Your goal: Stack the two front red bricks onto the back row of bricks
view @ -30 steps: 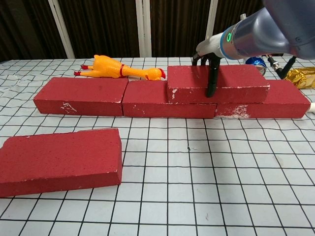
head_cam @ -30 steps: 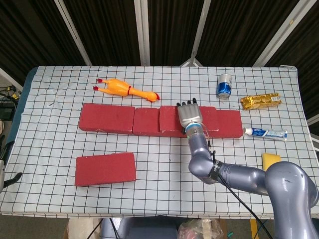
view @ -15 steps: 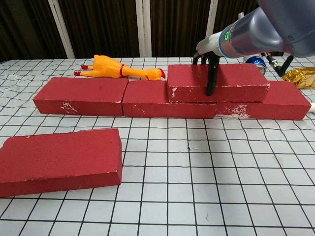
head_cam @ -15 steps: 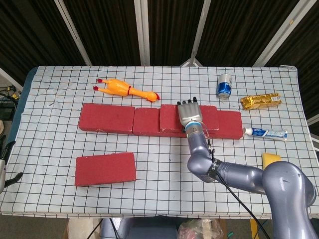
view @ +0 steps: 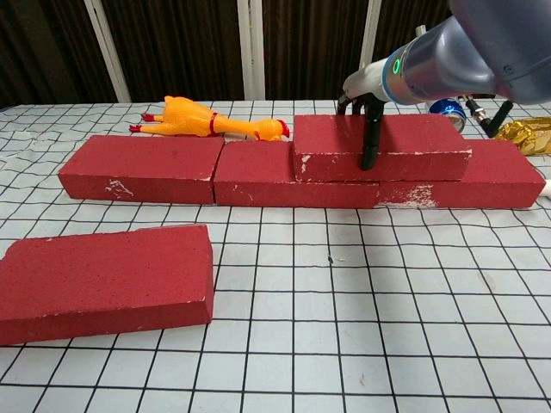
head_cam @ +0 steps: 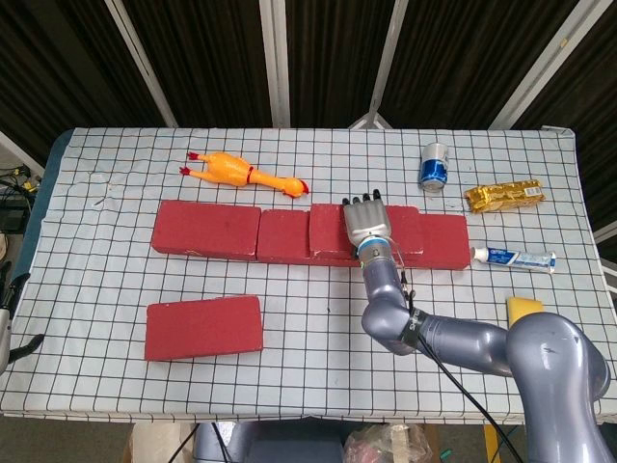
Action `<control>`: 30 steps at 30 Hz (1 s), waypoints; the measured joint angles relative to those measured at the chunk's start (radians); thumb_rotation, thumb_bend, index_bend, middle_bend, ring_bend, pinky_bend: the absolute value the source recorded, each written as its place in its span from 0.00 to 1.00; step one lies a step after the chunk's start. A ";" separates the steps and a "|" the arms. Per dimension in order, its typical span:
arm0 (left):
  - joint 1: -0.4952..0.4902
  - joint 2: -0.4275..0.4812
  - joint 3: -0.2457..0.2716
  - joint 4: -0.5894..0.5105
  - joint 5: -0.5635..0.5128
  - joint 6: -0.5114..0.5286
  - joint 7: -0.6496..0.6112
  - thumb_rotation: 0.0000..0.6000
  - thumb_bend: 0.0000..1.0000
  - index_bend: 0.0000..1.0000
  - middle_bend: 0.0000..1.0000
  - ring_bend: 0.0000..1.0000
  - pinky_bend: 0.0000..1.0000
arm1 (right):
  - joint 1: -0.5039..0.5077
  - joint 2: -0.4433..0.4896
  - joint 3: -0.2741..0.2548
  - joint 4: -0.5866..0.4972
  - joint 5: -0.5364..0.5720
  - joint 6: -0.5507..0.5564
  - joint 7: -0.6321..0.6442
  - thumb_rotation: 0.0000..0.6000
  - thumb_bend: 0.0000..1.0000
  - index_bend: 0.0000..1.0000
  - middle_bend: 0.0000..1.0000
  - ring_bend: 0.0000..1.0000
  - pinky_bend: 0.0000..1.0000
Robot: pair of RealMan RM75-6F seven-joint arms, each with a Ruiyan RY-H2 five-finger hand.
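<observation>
- Chest view: stacked red brick (view: 379, 146) sits on the back row of bricks (view: 258, 170), straddling the middle and right bricks, its front edge chipped white; the front red brick (view: 103, 282) lies flat, near left
- Right hand (head_cam: 367, 224) grips the stacked brick, thumb down its front face
- Left hand barely visible; state unclear
- Since a second ago, nothing has visibly shifted

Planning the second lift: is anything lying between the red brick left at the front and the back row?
Nothing visible: only bare checked cloth separates the front red brick from the back row of red bricks.
</observation>
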 measured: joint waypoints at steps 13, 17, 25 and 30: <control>-0.001 -0.001 0.000 -0.001 -0.003 -0.002 0.004 1.00 0.00 0.17 0.00 0.00 0.10 | 0.005 0.002 0.006 -0.002 0.042 0.004 -0.018 1.00 0.17 0.14 0.04 0.00 0.00; -0.001 -0.001 0.000 -0.001 -0.004 -0.002 0.003 1.00 0.00 0.17 0.00 0.00 0.10 | 0.007 0.007 0.010 -0.007 0.056 0.008 -0.028 1.00 0.17 0.12 0.01 0.00 0.00; 0.000 0.001 0.000 -0.002 -0.004 0.000 0.001 1.00 0.00 0.17 0.00 0.00 0.10 | 0.012 0.021 0.019 -0.032 0.084 0.020 -0.043 1.00 0.17 0.09 0.00 0.00 0.00; 0.001 0.002 0.000 -0.002 -0.004 0.002 -0.001 1.00 0.00 0.17 0.00 0.00 0.10 | 0.014 0.023 0.024 -0.037 0.092 0.025 -0.051 1.00 0.17 0.07 0.00 0.00 0.00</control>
